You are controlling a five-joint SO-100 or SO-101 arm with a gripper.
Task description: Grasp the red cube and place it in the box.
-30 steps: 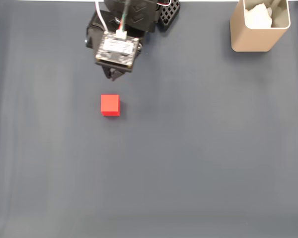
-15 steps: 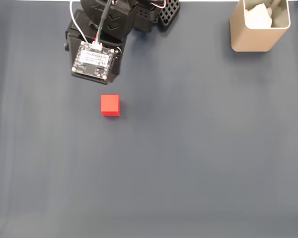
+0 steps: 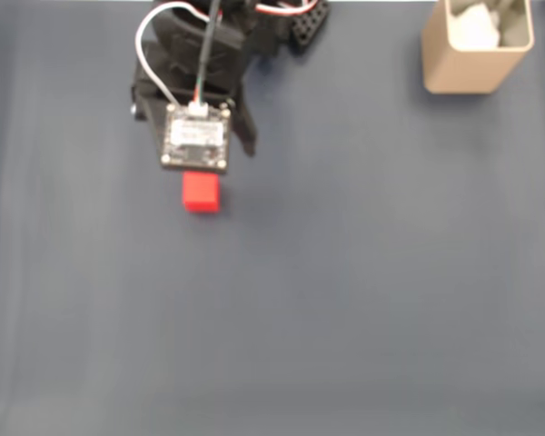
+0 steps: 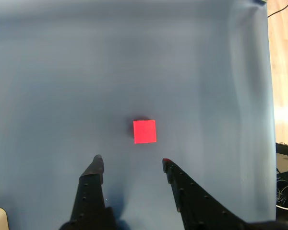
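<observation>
Cube position: the red cube [image 4: 145,131] lies on the blue cloth [image 4: 62,72], just ahead of the gripper [image 4: 131,162] and slightly right of its centreline in the wrist view.
Jaws: spread wider than the cube, empty, touching nothing.
Box [image 3: 477,45]: well apart, at the far right corner in the fixed view.

Hobby/lab desk: blue mat [image 3: 363,300], wood floor [image 4: 283,62].
</observation>
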